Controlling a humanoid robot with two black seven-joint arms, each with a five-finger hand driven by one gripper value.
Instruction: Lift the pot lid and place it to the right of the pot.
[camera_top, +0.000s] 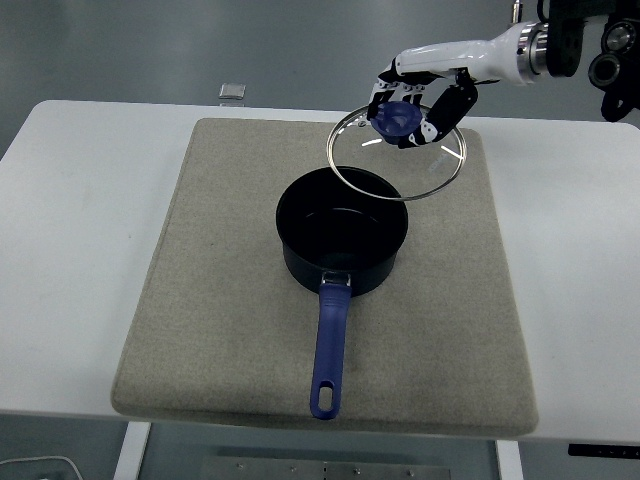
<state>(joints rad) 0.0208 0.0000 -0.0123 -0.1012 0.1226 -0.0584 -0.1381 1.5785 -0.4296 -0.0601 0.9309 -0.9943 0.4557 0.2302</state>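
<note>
A dark pot (343, 238) with a blue handle (329, 346) stands uncovered in the middle of the beige mat (220, 300), handle pointing toward the near edge. My right hand (415, 108) is shut on the blue knob (395, 118) of the glass pot lid (398, 152). It holds the lid tilted in the air, up and to the right of the pot's far rim. The right arm comes in from the top right corner. No left arm shows.
The mat lies on a white table (580, 280). A small grey object (232, 91) rests at the table's far edge. Bare mat shows to the right of the pot, around (460, 260).
</note>
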